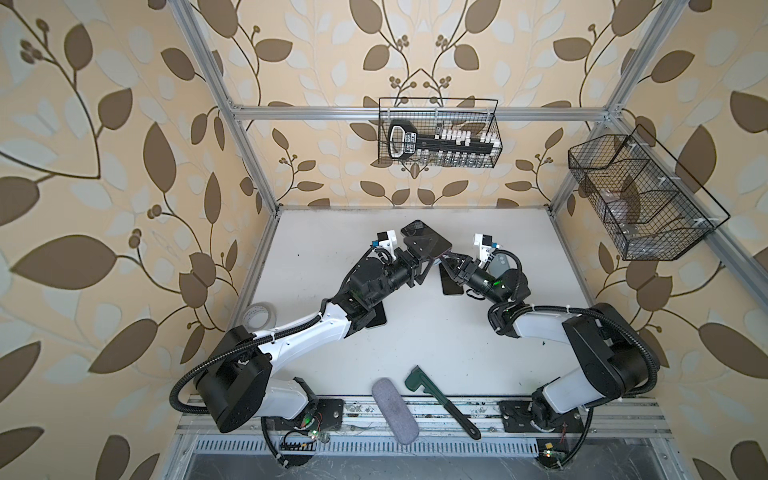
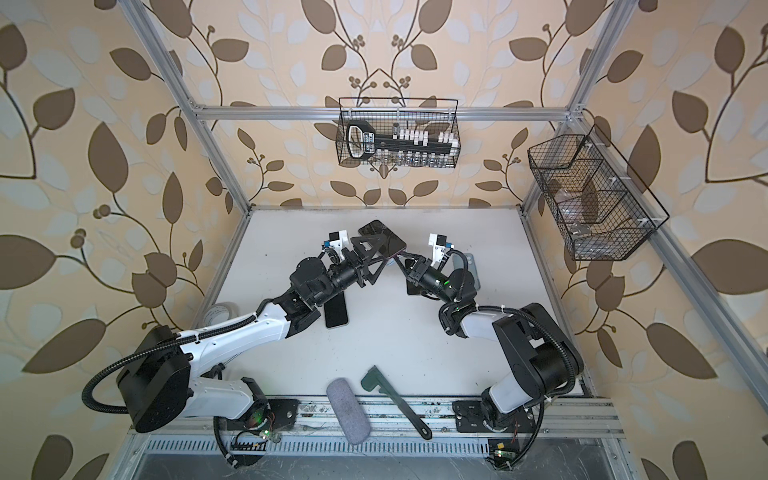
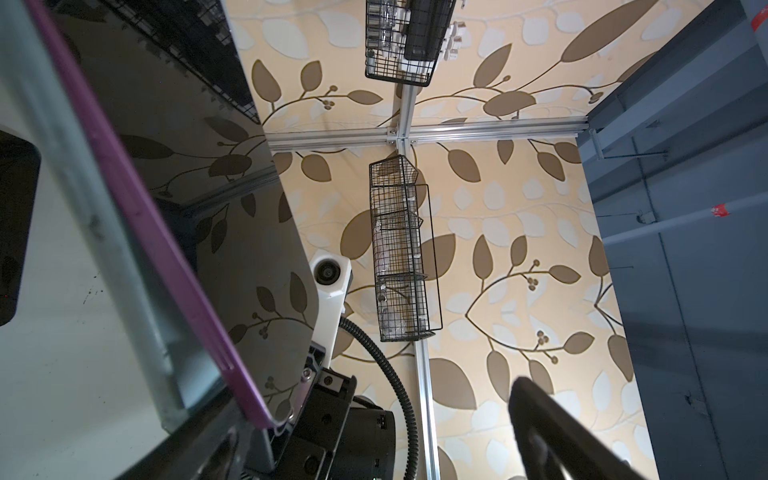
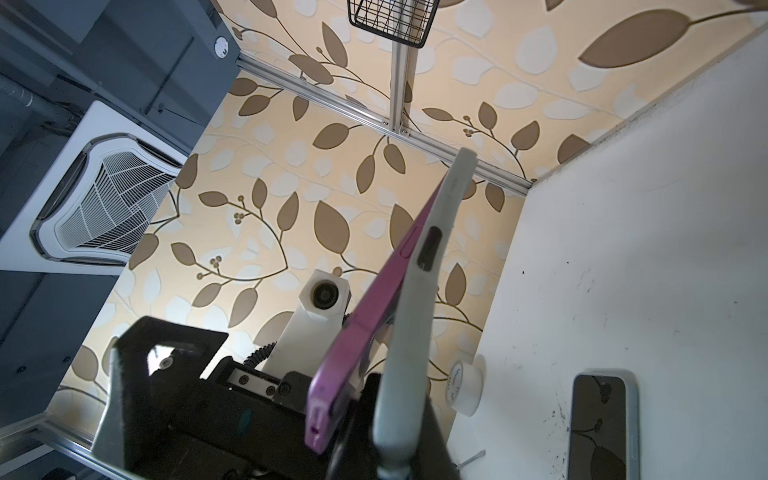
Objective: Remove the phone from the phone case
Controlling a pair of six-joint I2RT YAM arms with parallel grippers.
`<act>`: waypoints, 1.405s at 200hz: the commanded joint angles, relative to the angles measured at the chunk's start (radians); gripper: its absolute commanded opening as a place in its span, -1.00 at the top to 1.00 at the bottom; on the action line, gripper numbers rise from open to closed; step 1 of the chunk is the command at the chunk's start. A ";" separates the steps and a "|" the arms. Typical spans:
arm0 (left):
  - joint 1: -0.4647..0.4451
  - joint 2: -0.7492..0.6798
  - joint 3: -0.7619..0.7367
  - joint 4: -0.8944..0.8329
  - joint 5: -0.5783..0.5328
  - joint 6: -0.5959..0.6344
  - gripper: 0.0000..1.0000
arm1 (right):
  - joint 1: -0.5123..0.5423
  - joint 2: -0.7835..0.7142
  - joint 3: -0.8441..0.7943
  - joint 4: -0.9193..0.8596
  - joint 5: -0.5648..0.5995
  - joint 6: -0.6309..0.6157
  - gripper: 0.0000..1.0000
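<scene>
Right hand (image 1: pixel 444 260) pinches the phone case (image 4: pixel 409 324) by its end, midair above the counter (image 1: pixel 415 332). Phone (image 4: pixel 357 332) splays off the case there. Its long axis runs toward the left hand (image 1: pixel 422 255), which is spread wide astride it and nearer for pulling.

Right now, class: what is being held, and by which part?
The right gripper pinches the grey phone case by one end; the left gripper stands open around the phone.

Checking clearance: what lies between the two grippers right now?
The purple phone and its grey case span from left gripper to right gripper, in both top views.
</scene>
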 commanded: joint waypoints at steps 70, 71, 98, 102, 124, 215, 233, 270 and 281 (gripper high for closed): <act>-0.009 0.048 0.036 0.093 0.004 0.007 0.07 | 0.010 -0.059 -0.013 0.033 -0.015 -0.018 0.98; -0.009 0.048 0.036 0.093 0.004 0.007 0.08 | 0.010 -0.059 -0.012 0.033 -0.015 -0.018 0.98; -0.009 0.052 0.038 0.090 0.002 0.008 0.48 | 0.007 -0.061 -0.012 0.030 -0.016 -0.021 0.98; -0.009 0.053 0.038 0.090 0.002 0.010 0.53 | 0.008 -0.061 -0.011 0.030 -0.014 -0.020 0.98; -0.009 0.059 0.039 0.091 0.002 0.009 0.77 | 0.007 -0.063 -0.011 0.025 -0.015 -0.024 0.98; -0.012 0.053 0.090 0.160 0.009 -0.029 1.00 | 0.007 -0.143 -0.033 -0.231 0.064 -0.189 0.98; -0.015 0.053 0.121 0.174 0.022 -0.045 1.00 | 0.007 -0.170 -0.042 -0.313 0.102 -0.248 0.98; -0.029 0.050 0.161 0.196 0.034 -0.074 1.00 | 0.001 -0.187 -0.054 -0.401 0.153 -0.321 0.99; -0.035 0.041 0.169 0.189 0.037 -0.077 1.00 | -0.007 -0.187 -0.062 -0.396 0.158 -0.321 0.99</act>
